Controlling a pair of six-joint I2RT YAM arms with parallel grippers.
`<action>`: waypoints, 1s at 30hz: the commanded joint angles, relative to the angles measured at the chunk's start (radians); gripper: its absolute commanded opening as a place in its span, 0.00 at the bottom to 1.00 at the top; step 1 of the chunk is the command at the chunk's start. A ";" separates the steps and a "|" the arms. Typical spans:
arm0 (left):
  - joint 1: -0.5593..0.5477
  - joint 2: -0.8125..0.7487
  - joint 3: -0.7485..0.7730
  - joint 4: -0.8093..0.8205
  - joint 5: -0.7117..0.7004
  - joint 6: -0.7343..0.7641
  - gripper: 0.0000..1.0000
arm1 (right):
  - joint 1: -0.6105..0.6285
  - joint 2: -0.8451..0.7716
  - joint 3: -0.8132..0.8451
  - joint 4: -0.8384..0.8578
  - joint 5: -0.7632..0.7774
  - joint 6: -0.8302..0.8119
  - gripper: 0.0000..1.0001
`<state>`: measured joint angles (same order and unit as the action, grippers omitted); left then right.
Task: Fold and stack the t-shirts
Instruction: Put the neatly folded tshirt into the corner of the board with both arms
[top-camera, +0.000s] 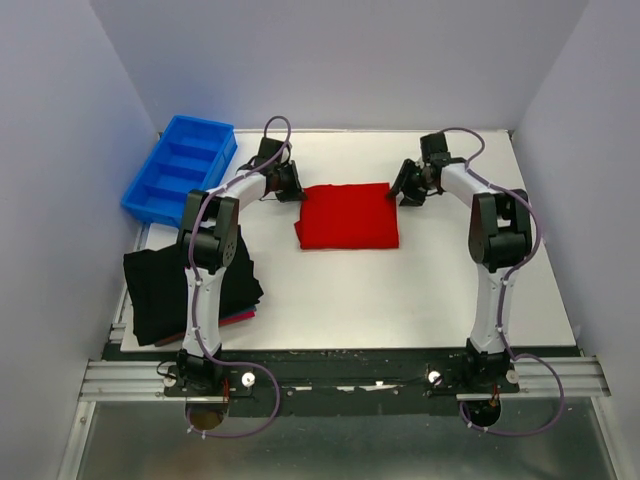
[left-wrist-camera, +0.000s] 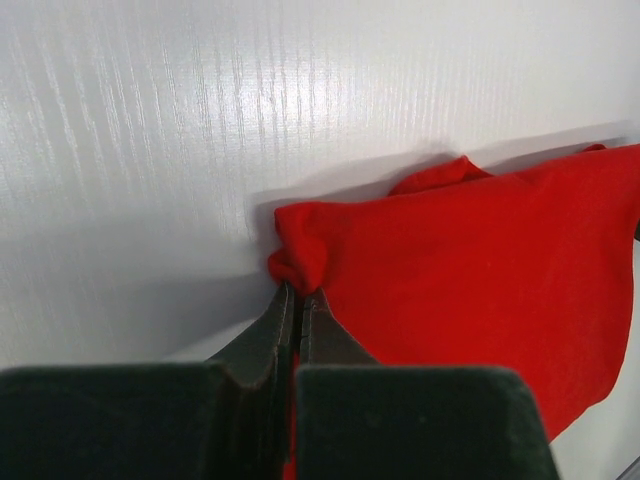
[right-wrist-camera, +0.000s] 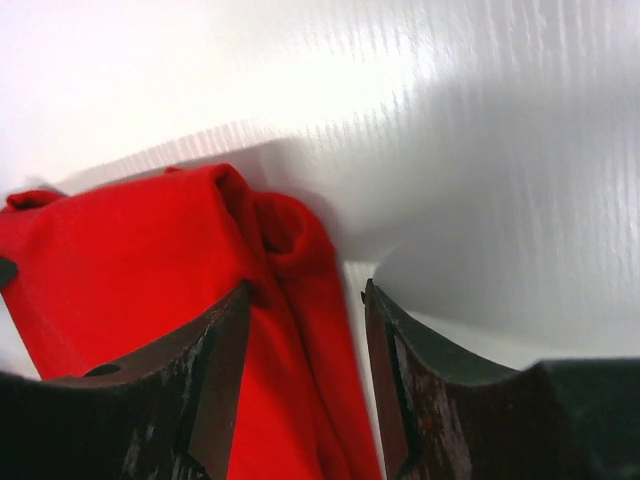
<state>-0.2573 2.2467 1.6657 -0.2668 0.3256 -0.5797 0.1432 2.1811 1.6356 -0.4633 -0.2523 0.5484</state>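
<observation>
Showing red t-shirt (top-camera: 347, 216) folded square; clamping bunched corner in left gripper (left-wrist-camera: 300, 296), straddling opposite corner with right gripper (right-wrist-camera: 306, 290), fingers apart.

1. Left wrist view: the red shirt (left-wrist-camera: 470, 280) runs off the right edge beyond the left gripper (left-wrist-camera: 298, 298), whose closed tips hide the pinched cloth.
2. Right wrist view: cloth between the right gripper's (right-wrist-camera: 306, 300) spread fingers leaves the bottom edge; contact unclear.
3. Overhead, well behind the left gripper: the left arm (top-camera: 205, 300) covers part of the black shirts (top-camera: 150, 290); the dark-red shirt (top-camera: 240, 318) shows only a sliver.

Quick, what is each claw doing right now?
Left gripper: closed, pinching the red t-shirt corner.
Right gripper: open, the shirt's edge between its jaws.
</observation>
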 joint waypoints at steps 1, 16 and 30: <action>0.006 0.039 0.031 -0.038 -0.028 0.017 0.00 | 0.009 0.068 0.072 -0.038 -0.028 -0.019 0.58; 0.003 0.059 0.063 -0.046 -0.019 0.001 0.00 | 0.030 0.161 0.230 -0.204 0.064 -0.007 0.41; -0.002 0.057 0.072 -0.057 -0.013 0.003 0.00 | 0.044 0.198 0.302 -0.238 -0.048 -0.033 0.04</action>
<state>-0.2573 2.2784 1.7210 -0.2935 0.3264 -0.5838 0.1722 2.3215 1.8709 -0.6346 -0.2447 0.5457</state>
